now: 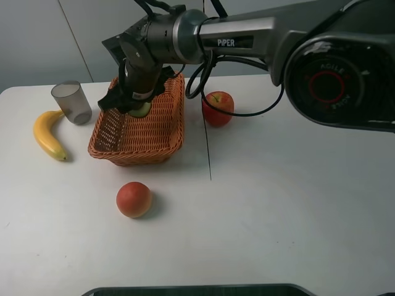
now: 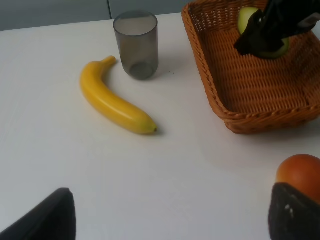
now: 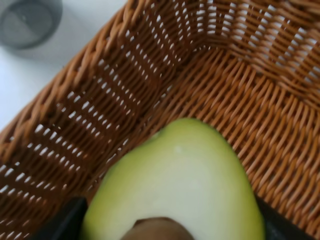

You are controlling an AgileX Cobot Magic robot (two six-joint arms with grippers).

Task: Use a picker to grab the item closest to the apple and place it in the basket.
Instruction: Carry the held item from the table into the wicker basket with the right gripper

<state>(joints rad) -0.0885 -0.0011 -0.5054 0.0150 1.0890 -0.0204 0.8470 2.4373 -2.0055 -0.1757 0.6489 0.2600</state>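
Observation:
The red apple [image 1: 218, 107] sits on the white table just right of the wicker basket [image 1: 133, 154]. My right gripper [image 1: 134, 102] reaches across the middle and hangs inside the basket, shut on a green avocado half [image 1: 141, 110]. In the right wrist view the avocado half [image 3: 175, 185] fills the lower part, pale cut face and brown pit showing, with basket weave [image 3: 210, 75] close behind. The left wrist view shows the same avocado half [image 2: 247, 20] in the black fingers above the basket floor [image 2: 260, 85]. My left gripper [image 2: 170, 220] is open and holds nothing.
A yellow banana [image 1: 48, 132] and a grey cup [image 1: 71, 102] lie left of the basket. A round orange-red fruit [image 1: 134, 199] sits in front of it. A black cable [image 1: 247, 112] loops in front of the apple.

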